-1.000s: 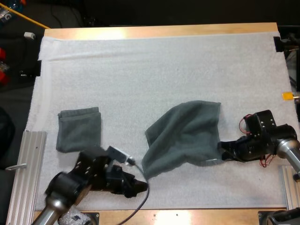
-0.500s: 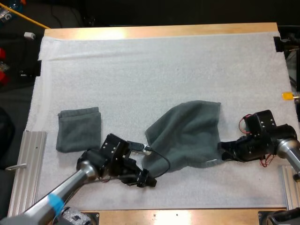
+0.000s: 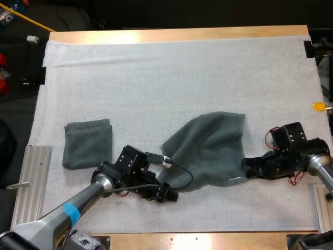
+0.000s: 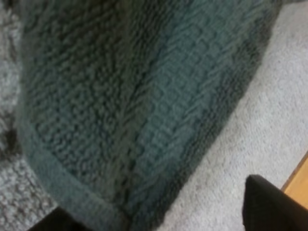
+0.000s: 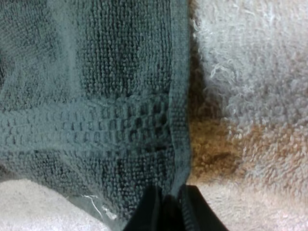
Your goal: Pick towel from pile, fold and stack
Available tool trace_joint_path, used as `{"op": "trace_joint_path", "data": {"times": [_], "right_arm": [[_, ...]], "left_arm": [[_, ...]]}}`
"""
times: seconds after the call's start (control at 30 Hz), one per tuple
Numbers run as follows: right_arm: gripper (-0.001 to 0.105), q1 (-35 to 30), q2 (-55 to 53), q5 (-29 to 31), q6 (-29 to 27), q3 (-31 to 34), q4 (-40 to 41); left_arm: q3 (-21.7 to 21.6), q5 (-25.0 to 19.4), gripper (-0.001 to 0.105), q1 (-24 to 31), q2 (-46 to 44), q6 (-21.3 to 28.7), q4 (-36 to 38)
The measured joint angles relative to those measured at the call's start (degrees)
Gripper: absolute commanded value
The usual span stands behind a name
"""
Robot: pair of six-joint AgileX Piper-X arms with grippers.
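Observation:
A loose dark grey-green towel [image 3: 208,151] lies spread and rumpled on the white mat [image 3: 156,78], right of centre. A folded towel [image 3: 87,143] rests flat at the left. My left gripper [image 3: 169,196] sits low at the loose towel's near left corner. In the left wrist view that corner [image 4: 120,120] lies between its open fingers [image 4: 272,204], which stand well apart. My right gripper [image 3: 247,172] is shut on the towel's near right corner. The right wrist view has its black fingers [image 5: 149,211] pinching the towel's hem [image 5: 179,120].
Grooved aluminium rails lie at the mat's near left [image 3: 28,192] and near right [image 3: 320,208]. The wooden table edge [image 3: 197,240] runs on the near side of the left gripper. Open mat stretches across the far half.
My left arm has come down and a little right at the loose towel's near left corner. The right gripper and both towels have stayed put.

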Motion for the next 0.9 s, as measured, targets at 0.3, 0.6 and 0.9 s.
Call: {"op": "trace_joint_path", "data": {"times": [0.3,0.6,0.9], "right_arm": [[0.000,0.0,0.0,0.0,-0.6,0.0,0.0],[0.000,0.0,-4.6,-0.5,-0.7,0.0,0.1],[0.000,0.0,-21.0,-0.5,2.5,-0.7,3.3]], "left_arm": [[0.0,0.0,0.000,0.0,2.4,-0.2,0.0],[0.0,3.9,0.000,0.0,-0.9,-0.4,2.0],[-6.4,5.2,0.000,0.0,-16.0,-0.4,11.0]]}}
